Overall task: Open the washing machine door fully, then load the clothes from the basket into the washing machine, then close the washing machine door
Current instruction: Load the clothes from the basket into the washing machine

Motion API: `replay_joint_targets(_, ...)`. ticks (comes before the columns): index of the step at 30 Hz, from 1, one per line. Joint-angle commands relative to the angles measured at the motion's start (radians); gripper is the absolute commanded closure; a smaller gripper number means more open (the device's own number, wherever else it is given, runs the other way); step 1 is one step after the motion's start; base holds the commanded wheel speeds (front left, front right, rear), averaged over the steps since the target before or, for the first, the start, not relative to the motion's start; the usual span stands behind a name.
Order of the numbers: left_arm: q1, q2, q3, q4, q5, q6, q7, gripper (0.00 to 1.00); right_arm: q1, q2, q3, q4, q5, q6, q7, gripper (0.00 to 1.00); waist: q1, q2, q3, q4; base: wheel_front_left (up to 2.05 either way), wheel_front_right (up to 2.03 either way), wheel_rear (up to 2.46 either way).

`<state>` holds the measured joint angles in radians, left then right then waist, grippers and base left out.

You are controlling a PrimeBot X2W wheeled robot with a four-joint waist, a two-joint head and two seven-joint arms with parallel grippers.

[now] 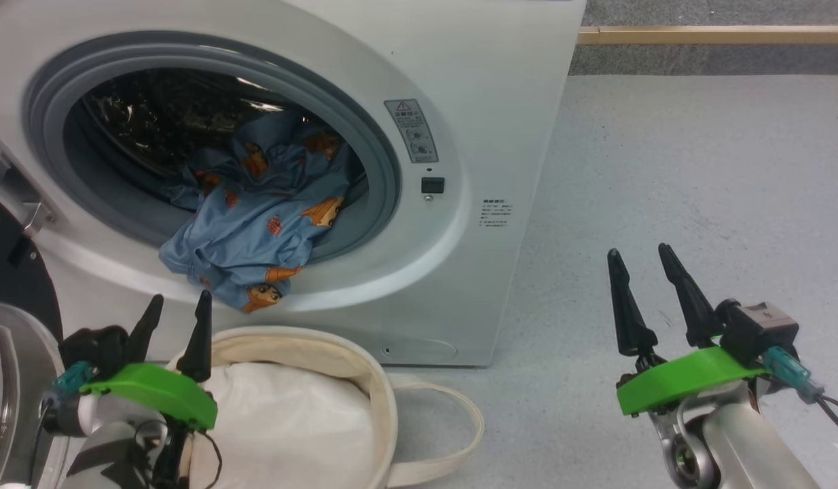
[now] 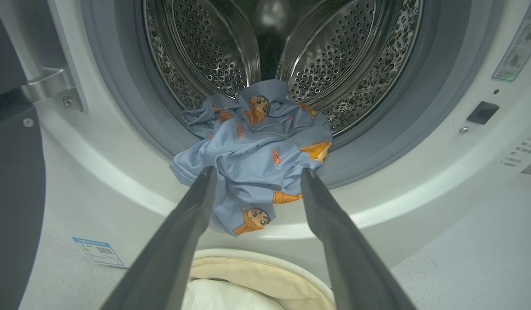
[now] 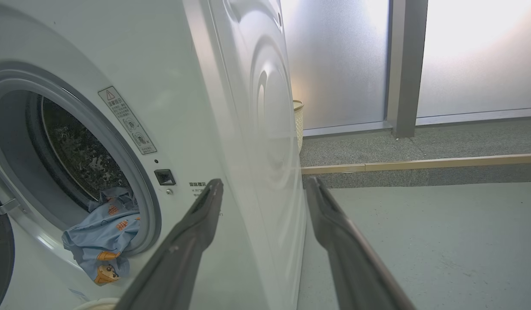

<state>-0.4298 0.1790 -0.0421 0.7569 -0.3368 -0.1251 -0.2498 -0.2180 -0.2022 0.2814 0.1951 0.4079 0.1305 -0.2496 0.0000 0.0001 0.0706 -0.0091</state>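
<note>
- Blue fabric with orange-brown bears, the clothes [image 1: 256,224], lay bunched in the mouth of the washing machine [image 1: 514,136]; part sat inside the steel drum [image 2: 196,51], and the rest spilled over the grey gasket [image 1: 385,170] and hung down the white front lip.
- Its long axis ran from the drum outward and down; the lowest flap dangled just above the basket [image 1: 365,367], apart from its rim.
- From the left gripper [image 1: 180,299] the bundle lay straight ahead and slightly above; in the left wrist view the two fingers framed the hanging part, close to it, though contact could not be told.
- The left gripper's jaws stood wide apart and held nothing; the right gripper [image 1: 638,251] was likewise spread and empty, well apart over the floor to the right of the machine, pointing past its front corner.
- The left arm was clearly the nearer one; by my judgement the next move was a push or a lift of the overhang inward along that axis, past the gasket.
- The washing machine door [image 1: 15,285] stood swung open at the far left; closing it over the overhang would likely trap cloth.
- The fabric looked thin, limp and creased, likely to slide back out.
- The basket showed a white pad [image 1: 283,414]; whether a garment lay beneath could not be told.
</note>
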Motion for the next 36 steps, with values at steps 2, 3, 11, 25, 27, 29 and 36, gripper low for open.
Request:
replay_joint_targets(2,-0.013,0.024,0.037,-0.031,-0.001,-0.005,-0.012,0.00,-0.004,-0.018,0.020,-0.037,-0.001,0.000,-0.012,0.00,0.0000,-0.0001,0.001,-0.002,0.00,0.00,0.00)
replay_joint_targets(3,-0.013,0.023,0.037,-0.032,-0.001,-0.005,-0.012,0.00,-0.005,-0.019,0.020,-0.037,-0.001,0.000,-0.012,0.00,0.0000,-0.0001,0.002,-0.003,0.00,0.00,0.00)
replay_joint_targets(11,-0.018,0.023,0.040,-0.034,-0.009,-0.005,-0.012,0.00,-0.012,-0.011,0.024,-0.041,-0.001,0.000,-0.012,0.00,0.0000,-0.0001,0.017,-0.016,0.00,0.00,0.00)
replay_joint_targets(25,-0.096,0.048,-0.046,0.124,-0.080,-0.006,-0.012,0.00,-0.047,-0.001,0.045,-0.081,-0.026,0.000,-0.012,0.00,0.0000,-0.0001,0.131,-0.063,0.00,0.00,0.00)
replay_joint_targets(27,-0.122,0.052,-0.061,0.162,-0.115,-0.006,-0.012,0.00,-0.055,0.003,0.046,-0.088,-0.035,0.000,-0.012,0.00,0.0000,-0.0001,0.159,-0.075,0.00,0.00,0.00)
replay_joint_targets(29,-0.147,0.060,-0.076,0.191,-0.151,-0.006,-0.012,0.00,-0.063,0.007,0.045,-0.096,-0.042,0.000,-0.012,0.00,0.0000,-0.0001,0.187,-0.088,0.00,0.00,0.00)
replay_joint_targets(36,-0.214,0.102,-0.110,0.265,-0.264,-0.006,-0.012,0.00,-0.079,0.023,0.044,-0.120,-0.067,0.000,-0.012,0.00,0.0000,-0.0001,0.272,-0.132,0.00,0.00,0.00)
